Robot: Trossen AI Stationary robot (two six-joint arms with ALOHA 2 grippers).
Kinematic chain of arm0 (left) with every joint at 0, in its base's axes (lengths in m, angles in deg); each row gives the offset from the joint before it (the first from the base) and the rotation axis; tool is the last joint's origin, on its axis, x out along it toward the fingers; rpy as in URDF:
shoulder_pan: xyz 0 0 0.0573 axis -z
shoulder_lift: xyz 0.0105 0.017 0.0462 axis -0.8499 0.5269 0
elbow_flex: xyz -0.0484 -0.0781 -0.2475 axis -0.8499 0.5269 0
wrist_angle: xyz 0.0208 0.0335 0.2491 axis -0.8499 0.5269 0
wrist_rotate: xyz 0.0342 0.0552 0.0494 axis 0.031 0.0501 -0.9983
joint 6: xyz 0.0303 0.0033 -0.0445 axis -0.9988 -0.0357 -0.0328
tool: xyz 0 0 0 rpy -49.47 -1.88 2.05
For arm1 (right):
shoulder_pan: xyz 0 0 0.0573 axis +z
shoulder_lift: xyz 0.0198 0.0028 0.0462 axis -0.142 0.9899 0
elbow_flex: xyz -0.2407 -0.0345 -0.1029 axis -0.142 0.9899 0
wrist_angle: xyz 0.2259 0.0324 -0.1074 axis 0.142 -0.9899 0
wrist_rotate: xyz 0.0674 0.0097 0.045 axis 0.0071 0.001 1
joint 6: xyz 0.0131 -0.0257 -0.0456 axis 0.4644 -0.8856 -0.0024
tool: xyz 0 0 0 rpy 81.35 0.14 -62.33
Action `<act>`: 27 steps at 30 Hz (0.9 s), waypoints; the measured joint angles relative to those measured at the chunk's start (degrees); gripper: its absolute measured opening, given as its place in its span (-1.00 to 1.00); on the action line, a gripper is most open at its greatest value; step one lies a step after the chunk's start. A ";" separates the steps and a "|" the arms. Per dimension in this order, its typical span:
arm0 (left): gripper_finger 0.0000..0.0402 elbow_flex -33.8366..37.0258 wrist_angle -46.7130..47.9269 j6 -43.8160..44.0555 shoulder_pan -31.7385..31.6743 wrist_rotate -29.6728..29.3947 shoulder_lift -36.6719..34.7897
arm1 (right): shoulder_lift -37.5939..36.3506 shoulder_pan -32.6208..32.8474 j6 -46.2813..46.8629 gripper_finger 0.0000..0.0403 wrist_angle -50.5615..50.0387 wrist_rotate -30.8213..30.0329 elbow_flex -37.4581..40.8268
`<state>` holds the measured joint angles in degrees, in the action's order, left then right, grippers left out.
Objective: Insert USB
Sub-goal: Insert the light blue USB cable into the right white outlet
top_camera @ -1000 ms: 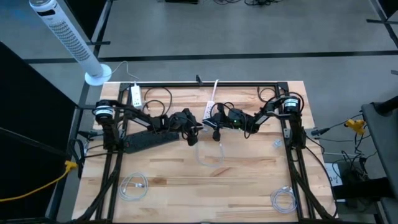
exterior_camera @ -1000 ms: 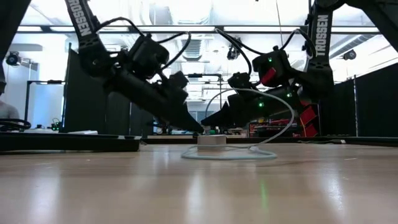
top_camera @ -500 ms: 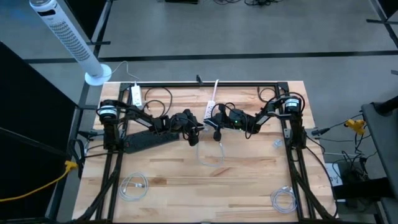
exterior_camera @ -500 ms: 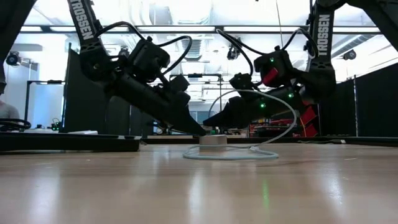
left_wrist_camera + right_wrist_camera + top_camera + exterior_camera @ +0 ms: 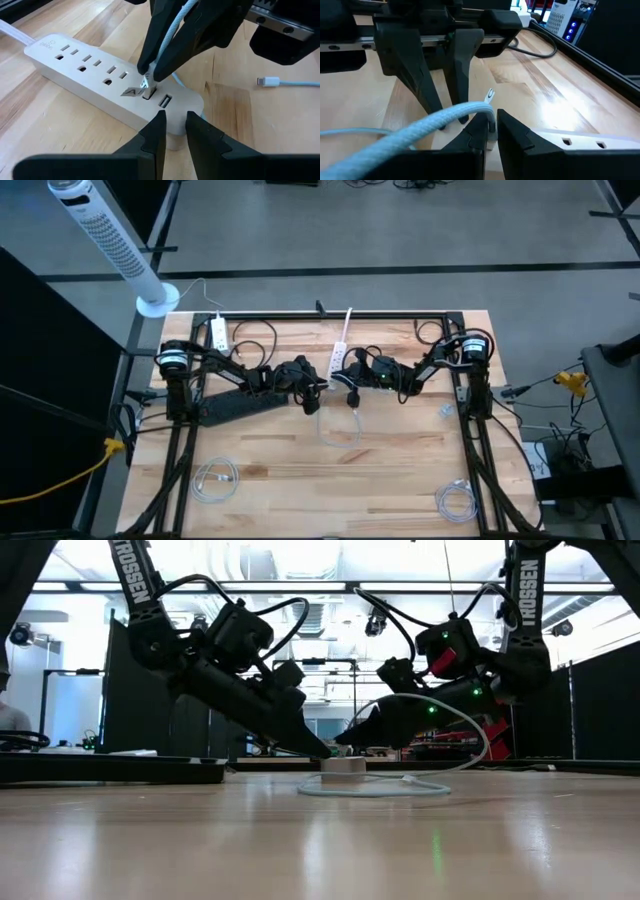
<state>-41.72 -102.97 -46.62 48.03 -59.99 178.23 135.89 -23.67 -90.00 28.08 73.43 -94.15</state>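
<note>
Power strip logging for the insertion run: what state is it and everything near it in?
Power strip: flat on table, USB ports empty.
USB plug: at the first port's mouth, not seated.
Right pincer: shut on USB plug.
Left pincer: bracing strip's end.
Cable's other end: loose on table.

The high view looked straight down from well above on the whole wooden table (image 5: 300, 470), both arms meeting near its centre toward twelve o'clock; the low view sat at tabletop height, facing level across the boards into the room, near enough that the power strip (image 5: 343, 766) stood mid-picture; the left wrist view looked down from close above that strip (image 5: 100, 85); the right wrist view faced the opposite way, equally close; all four shared the strip's end and the pale cable (image 5: 420, 125).
</note>
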 joint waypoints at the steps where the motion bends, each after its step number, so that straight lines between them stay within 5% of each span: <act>1: -0.69 0.00 -0.01 0.07 0.00 0.00 0.01 | 0.01 0.00 0.18 -0.93 -0.06 0.00 -0.06; 27: -0.69 0.16 -1.49 2.40 0.00 -0.04 0.11 | -0.16 -0.02 2.49 -0.93 -11.28 -1.31 -3.36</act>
<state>-41.56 -104.46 -44.22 48.03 -60.03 178.34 135.73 -23.69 -87.51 16.80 72.11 -97.52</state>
